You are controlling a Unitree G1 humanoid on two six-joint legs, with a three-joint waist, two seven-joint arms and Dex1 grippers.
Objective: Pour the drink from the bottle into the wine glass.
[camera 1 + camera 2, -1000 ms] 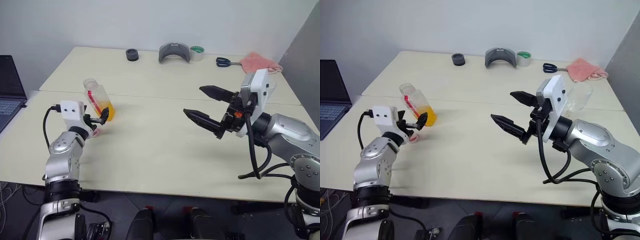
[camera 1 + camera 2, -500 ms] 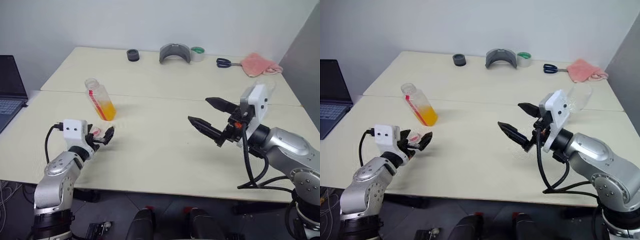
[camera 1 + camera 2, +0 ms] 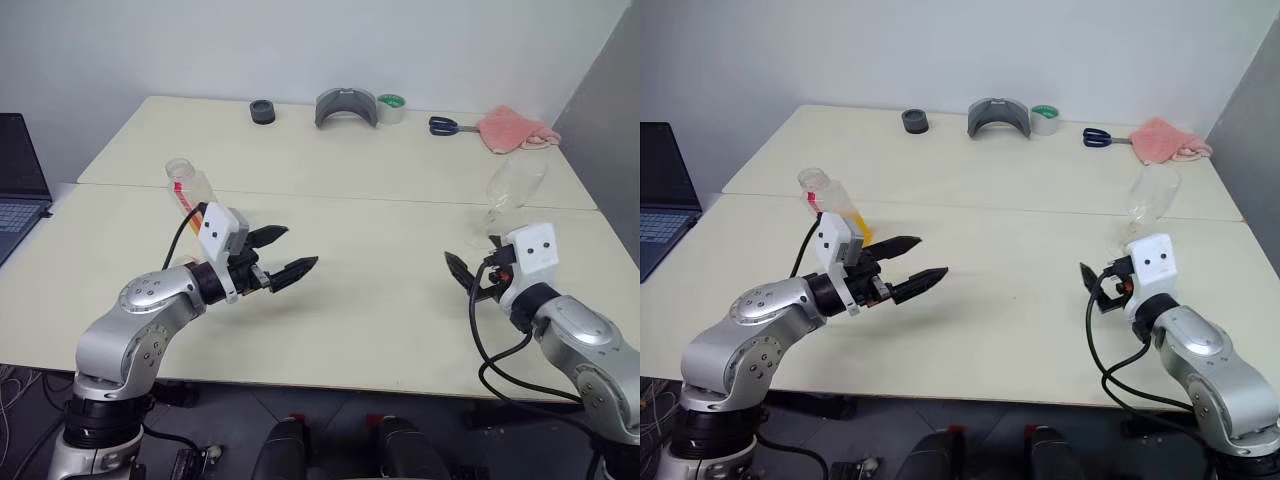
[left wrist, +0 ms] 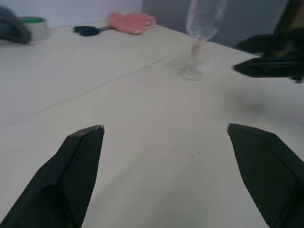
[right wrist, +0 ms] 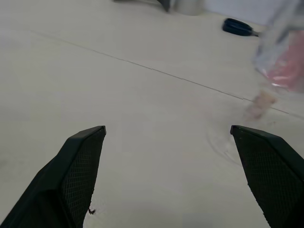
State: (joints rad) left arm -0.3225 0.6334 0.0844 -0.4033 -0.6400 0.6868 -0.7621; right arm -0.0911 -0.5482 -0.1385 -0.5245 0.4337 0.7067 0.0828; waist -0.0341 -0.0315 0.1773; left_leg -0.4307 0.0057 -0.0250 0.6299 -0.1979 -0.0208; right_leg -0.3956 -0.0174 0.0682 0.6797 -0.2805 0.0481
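The bottle (image 3: pixel 818 194) stands on the left side of the table, its neck uncapped, with the orange drink (image 3: pixel 862 232) low in its body. My left gripper (image 3: pixel 930 257) is open and empty in front and to the right of it, pointing across the table, and its wrist hides the bottle's lower part. On the right stands the clear, empty wine glass (image 3: pixel 510 193). The right gripper (image 3: pixel 462 276) is open just in front and left of it, well above the table. In the left wrist view, the wine glass (image 4: pixel 202 28) appears beside the right gripper (image 4: pixel 266 61).
Along the table's far edge lie a black roll (image 3: pixel 263 110), a grey curved object (image 3: pixel 345 105), a green tape roll (image 3: pixel 392 107), scissors (image 3: pixel 445 125) and a pink cloth (image 3: pixel 515 130). A laptop (image 3: pixel 20 175) sits off the left side.
My left gripper swung from the table's near left edge to the right, in front of the bottle. My right gripper sank and moved right, close to the wine glass.
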